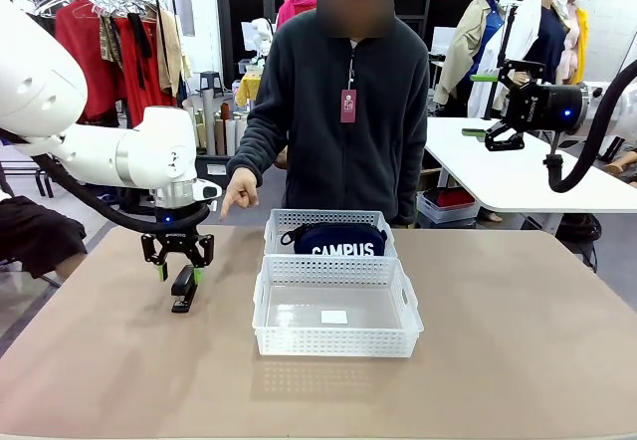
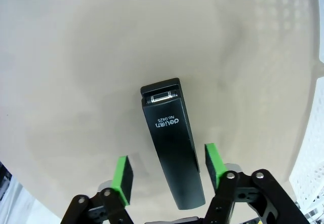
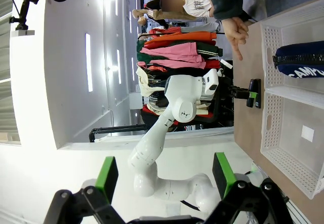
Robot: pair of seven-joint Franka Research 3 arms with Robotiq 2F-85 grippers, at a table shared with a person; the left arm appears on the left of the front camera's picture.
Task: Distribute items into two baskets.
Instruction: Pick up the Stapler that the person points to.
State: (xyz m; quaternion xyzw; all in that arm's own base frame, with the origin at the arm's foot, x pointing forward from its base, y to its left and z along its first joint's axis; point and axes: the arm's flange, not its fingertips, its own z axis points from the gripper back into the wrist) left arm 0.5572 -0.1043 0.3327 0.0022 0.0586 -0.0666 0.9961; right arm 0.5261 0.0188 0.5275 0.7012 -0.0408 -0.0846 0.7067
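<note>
A black stapler (image 1: 184,289) lies on the tan table left of the baskets. My left gripper (image 1: 179,272) is open and straddles it. In the left wrist view the stapler (image 2: 172,148) lies between the green pads (image 2: 123,178) with a gap on each side. The navy CAMPUS pouch (image 1: 338,240) lies in the far basket (image 1: 299,216). The near basket (image 1: 333,342) holds just a small white label. High at the right, my right gripper (image 1: 478,105) hangs open and empty, and its view takes in the pouch (image 3: 304,62) and stapler (image 3: 254,93).
A person in a dark fleece stands at the far side of the table (image 1: 518,340). One hand (image 1: 237,197) points down toward the stapler's side of the table. A white table (image 1: 498,176) stands behind at the right, and a clothes rack at the back left.
</note>
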